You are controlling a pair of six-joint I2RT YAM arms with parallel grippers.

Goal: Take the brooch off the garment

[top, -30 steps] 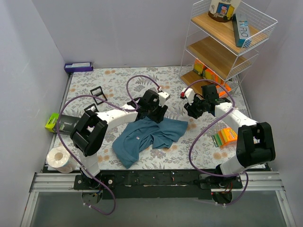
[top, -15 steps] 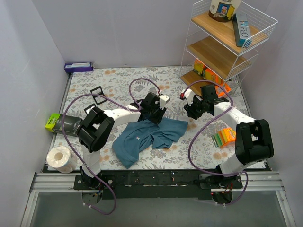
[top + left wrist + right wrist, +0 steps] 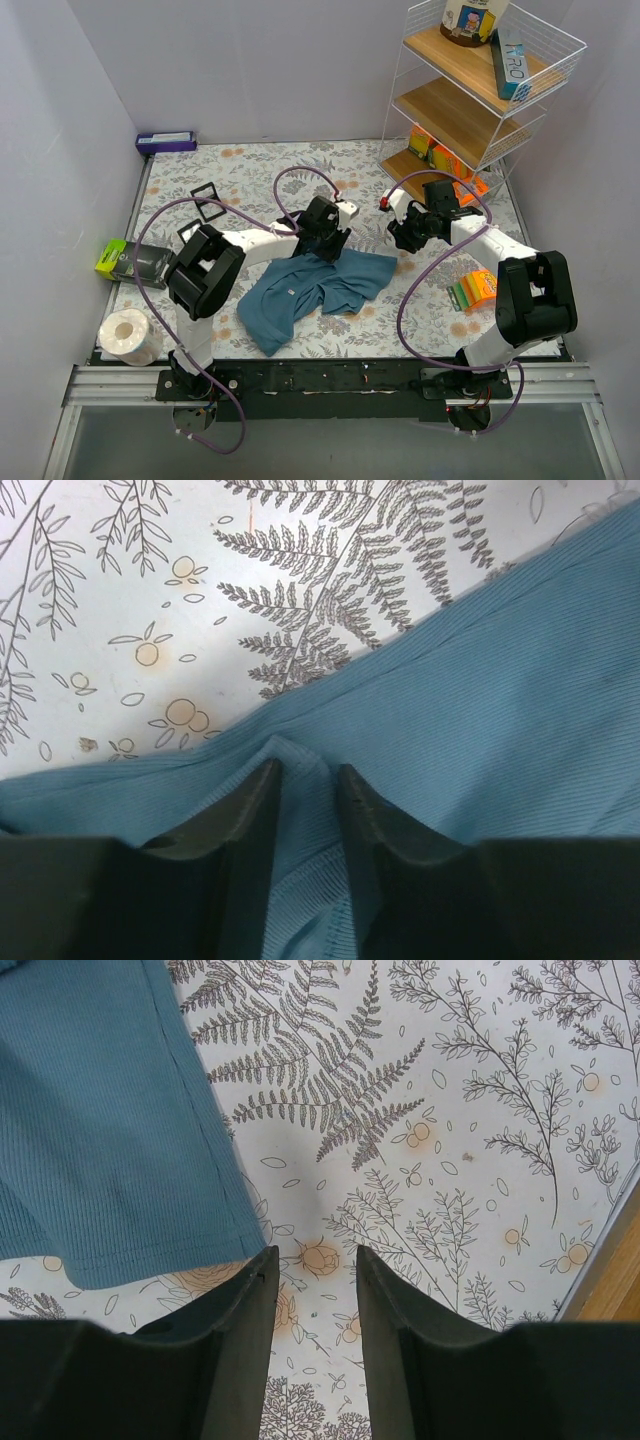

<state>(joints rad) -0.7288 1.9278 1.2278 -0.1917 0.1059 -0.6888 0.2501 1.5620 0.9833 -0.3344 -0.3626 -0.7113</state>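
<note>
The garment (image 3: 310,290) is a teal T-shirt lying crumpled on the floral table. The brooch (image 3: 290,292) shows as a tiny whitish dot on its left half. My left gripper (image 3: 322,246) is down on the shirt's far edge. In the left wrist view the left gripper (image 3: 305,770) is closing on a raised fold of the garment (image 3: 500,700), with ribbed cloth filling the gap between the fingers. My right gripper (image 3: 405,238) hovers just right of the shirt. In the right wrist view the right gripper (image 3: 312,1255) is open over bare table, next to the garment's hem (image 3: 100,1140).
A wire rack with wooden shelves (image 3: 470,95) stands at the back right, and its base edge (image 3: 610,1280) is close to my right gripper. An orange and green pack (image 3: 475,288) lies at the right. At the left are a toilet roll (image 3: 125,337), a green box (image 3: 108,258) and a black square frame (image 3: 203,193).
My left gripper has settled onto the shirt's far edge and its jaws have narrowed around a fold of cloth. The right arm has barely moved.
</note>
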